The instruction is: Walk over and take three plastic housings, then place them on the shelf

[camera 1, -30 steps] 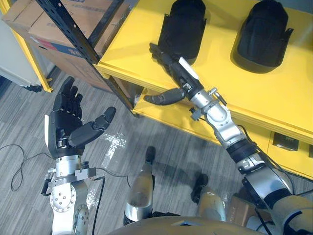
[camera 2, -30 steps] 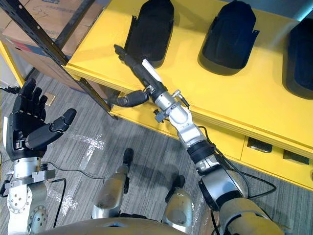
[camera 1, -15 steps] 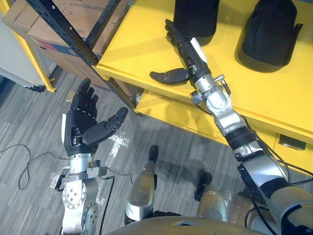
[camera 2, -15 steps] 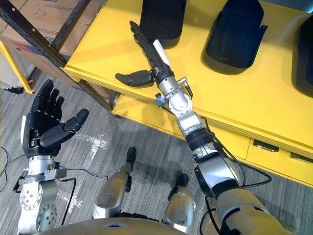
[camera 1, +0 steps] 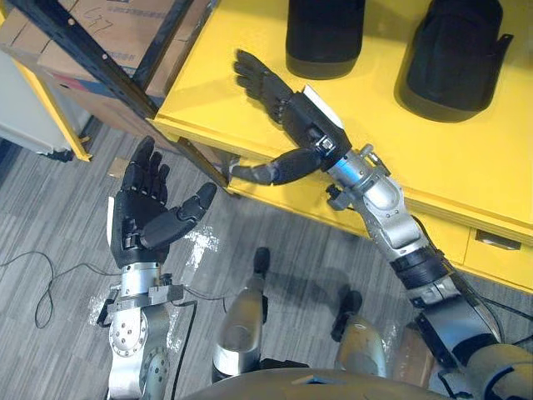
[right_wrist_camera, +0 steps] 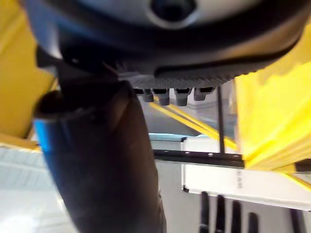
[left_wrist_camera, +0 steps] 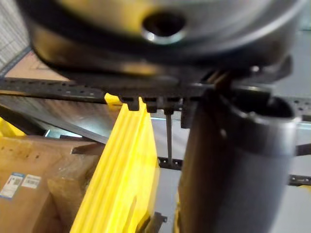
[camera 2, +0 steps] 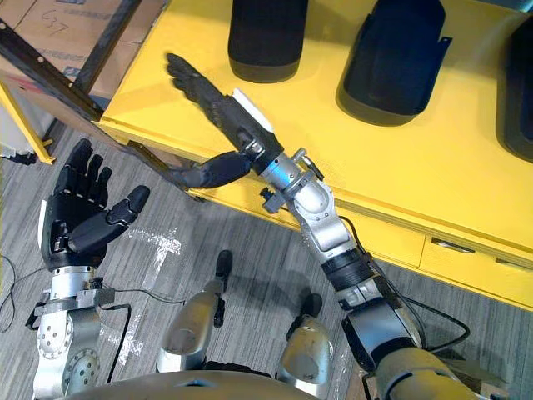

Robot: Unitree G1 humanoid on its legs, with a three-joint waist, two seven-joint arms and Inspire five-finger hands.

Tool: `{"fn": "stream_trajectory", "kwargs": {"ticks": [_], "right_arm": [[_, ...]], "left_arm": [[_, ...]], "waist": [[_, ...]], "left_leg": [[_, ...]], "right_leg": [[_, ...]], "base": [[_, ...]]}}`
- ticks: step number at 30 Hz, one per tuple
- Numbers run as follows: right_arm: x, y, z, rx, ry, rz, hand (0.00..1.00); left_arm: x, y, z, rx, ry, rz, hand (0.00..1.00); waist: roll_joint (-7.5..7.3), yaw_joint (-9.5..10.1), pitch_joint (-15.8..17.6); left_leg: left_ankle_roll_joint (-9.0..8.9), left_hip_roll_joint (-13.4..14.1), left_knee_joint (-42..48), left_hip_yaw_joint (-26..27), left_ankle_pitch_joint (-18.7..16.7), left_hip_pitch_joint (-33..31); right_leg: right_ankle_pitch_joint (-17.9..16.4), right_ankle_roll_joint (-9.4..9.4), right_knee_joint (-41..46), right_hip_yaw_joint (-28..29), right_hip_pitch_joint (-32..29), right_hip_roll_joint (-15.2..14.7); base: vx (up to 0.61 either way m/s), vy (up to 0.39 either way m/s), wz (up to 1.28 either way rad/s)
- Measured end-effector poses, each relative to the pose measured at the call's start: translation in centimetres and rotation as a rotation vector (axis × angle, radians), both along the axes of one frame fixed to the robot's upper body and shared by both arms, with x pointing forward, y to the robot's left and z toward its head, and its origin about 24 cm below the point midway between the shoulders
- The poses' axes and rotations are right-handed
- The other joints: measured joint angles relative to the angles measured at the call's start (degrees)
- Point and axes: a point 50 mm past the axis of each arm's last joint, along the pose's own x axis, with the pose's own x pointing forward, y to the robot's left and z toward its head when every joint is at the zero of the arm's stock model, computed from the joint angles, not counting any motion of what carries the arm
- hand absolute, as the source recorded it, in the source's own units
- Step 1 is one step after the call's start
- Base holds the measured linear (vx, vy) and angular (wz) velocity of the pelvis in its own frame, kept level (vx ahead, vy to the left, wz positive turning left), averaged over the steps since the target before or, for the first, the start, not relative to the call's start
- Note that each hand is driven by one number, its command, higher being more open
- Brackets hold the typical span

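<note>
Now, the right hand (camera 1: pixel 296 121) is out over the yellow shelf (camera 1: pixel 225 75), hovering above the shelf's bare front corner. Its fingers are stretched straight and fanned apart, the thumb juts out past the shelf's front edge, and there's nothing in its grasp.

On the shelf top, three black plastic housings sit in a row toward the back. The first housing (camera 2: pixel 268 33) is the nearest to that hand, off to the right of the fingers but clear of them. The second housing (camera 2: pixel 400 58) sits farther along the shelf, and the third housing (camera 2: pixel 523 92) is at the shelf's far end, cut off by the view's edge. All three are apart from one another.

Meanwhile, the left hand (camera 1: pixel 137 217) is held off the shelf altogether, below its front corner and over the grey floor (camera 1: pixel 50 208). Palm turned inward, fingers straight and relaxed, thumb angled out, empty as well.

A black rack upright (camera 1: pixel 123 92) slants past the shelf's corner, and cardboard boxes (camera 1: pixel 117 25) are stacked behind it, beside the shelf.
</note>
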Motion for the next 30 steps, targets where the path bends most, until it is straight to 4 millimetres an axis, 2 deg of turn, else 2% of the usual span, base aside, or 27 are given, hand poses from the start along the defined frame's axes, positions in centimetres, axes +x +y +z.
{"fn": "stream_trajectory", "kwargs": {"ticks": [2,5,8,12,16,20,25,30], "right_arm": [[-0.4,-0.2,1.4,0.034,-0.062,-0.041,1.0],[0.5,-1.0,2.7,0.045,-0.114,-0.236,1.0],[2.2,-2.5,2.6,0.015,-0.113,-0.474,1.0],[4.6,-3.7,3.4,-0.04,-0.094,-0.681,1.0],[5.9,-4.3,4.6,-0.041,-0.066,-0.825,1.0],[6.9,-5.5,4.2,-0.038,-0.05,-1.013,1.0],[7.0,-6.4,4.4,0.001,-0.051,-1.1,1.0],[7.5,-6.2,3.9,-0.052,0.058,-1.046,1.0]], "left_arm": [[0.0,-0.1,0.0,0.0,-0.001,-0.003,1.0],[0.0,-0.1,0.0,-0.003,0.001,0.004,1.0],[0.0,-0.1,-0.1,-0.012,0.007,0.013,1.0],[0.2,-0.8,-0.2,-0.032,0.015,-0.008,1.0],[0.4,-1.7,-0.4,-0.055,0.021,-0.034,1.0],[0.6,-2.4,-0.7,-0.074,0.038,-0.046,1.0],[0.7,-3.1,-1.0,-0.093,0.066,-0.06,1.0],[0.7,-3.4,-1.3,-0.112,0.082,-0.063,1.0]], "waist": [[-0.4,-0.23,0.0],[-0.46,-0.53,-0.1],[-0.69,-0.55,-0.1],[-0.71,-0.37,-0.2],[-0.71,-0.29,-0.2],[-0.69,-0.08,-0.2],[-0.64,-0.04,-0.3],[-0.52,-0.13,-0.9]], "left_leg": [[-0.02,0.2,0.2,0.7,-0.6,0.8],[0.26,0.3,0.2,1.5,-1.3,1.2],[0.18,0.3,0.1,1.7,-1.3,1.2],[0.25,0.4,0.7,1.9,-1.3,1.2],[0.21,0.4,0.8,1.7,-1.3,1.7],[0.1,0.5,0.7,1.8,-1.6,2.9],[0.15,0.5,0.6,1.9,-1.5,2.9],[0.26,0.5,0.1,2.2,-1.1,2.9]], "right_leg": [[0.0,0.02,-0.6,0.6,0.5,0.2],[0.0,-0.33,-1.4,1.4,0.6,0.4],[0.4,-0.1,-1.9,1.5,0.8,0.5],[1.8,0.21,-3.5,1.7,1.9,0.8],[1.8,0.2,-3.5,1.7,2.5,0.8],[1.6,0.06,-3.5,1.7,3.4,0.9],[1.5,-0.17,-3.8,1.8,3.3,0.9],[2.1,0.35,-4.0,2.2,3.2,0.9]], "base": [[-0.01,-0.027,-0.19],[-0.01,-0.015,-0.15],[0.0,-0.003,-0.02],[0.05,-0.014,-0.05],[0.0,0.0,0.0],[-0.06,-0.002,0.0],[-0.04,0.0,-0.01],[0.02,-0.014,-0.04]]}}
